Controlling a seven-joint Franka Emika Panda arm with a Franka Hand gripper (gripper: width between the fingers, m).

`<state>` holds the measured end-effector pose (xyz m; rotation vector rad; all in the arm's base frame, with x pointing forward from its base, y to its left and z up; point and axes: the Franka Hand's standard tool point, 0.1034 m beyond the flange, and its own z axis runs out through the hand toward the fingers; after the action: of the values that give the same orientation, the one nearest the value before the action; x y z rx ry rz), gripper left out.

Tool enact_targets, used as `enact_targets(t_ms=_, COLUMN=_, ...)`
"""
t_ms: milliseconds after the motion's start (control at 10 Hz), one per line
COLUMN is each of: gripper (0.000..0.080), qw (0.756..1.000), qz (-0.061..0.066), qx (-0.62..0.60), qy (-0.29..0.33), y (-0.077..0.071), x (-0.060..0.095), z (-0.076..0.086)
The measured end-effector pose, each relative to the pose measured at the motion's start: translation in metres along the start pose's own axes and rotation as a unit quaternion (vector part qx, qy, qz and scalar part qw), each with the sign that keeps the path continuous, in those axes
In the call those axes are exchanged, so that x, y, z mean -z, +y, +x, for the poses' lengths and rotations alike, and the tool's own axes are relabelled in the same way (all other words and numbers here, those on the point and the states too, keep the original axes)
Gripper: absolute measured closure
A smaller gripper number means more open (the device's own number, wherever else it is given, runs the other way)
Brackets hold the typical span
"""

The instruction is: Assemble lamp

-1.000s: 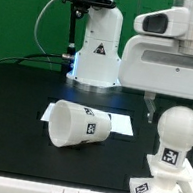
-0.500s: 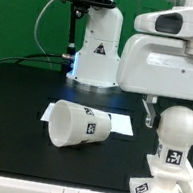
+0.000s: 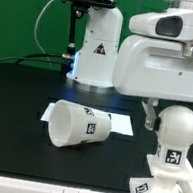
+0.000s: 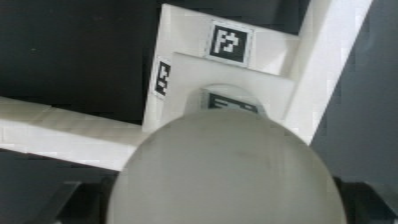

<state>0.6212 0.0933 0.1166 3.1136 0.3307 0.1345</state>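
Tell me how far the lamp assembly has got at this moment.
Done, by the look of it: the bulb stands upright on the base, though full seating cannot be told. In hand: the gripper is at the bulb's head; its grip is unclear. Left: the shade lies on its side on the table, apart from both, not yet fitted.

Wide open on the exterior view's left: bare black worktop (image 3: 20, 87) in front of the robot pedestal (image 3: 97, 49). Blocked mid-worktop by the shade (image 3: 75, 125), lying on its side, with the marker board (image 3: 124, 120) flat just behind. Tight on the exterior view's right: upright bulb (image 3: 177, 127) on the base (image 3: 166, 187), with only a lane of bare worktop between it and the shade.
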Motion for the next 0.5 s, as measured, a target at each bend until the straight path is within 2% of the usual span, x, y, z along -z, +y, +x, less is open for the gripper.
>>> enact_targets(t_ms=100, gripper=0.0225, qw=1.0, qz=0.0, qx=-0.026, qy=0.0, y=0.0, x=0.0, z=0.0)
enact_targets(t_ms=500, gripper=0.0225, qw=0.981, qz=0.0, qx=-0.192, qy=0.003, y=0.0014, x=0.0003, z=0.0004)
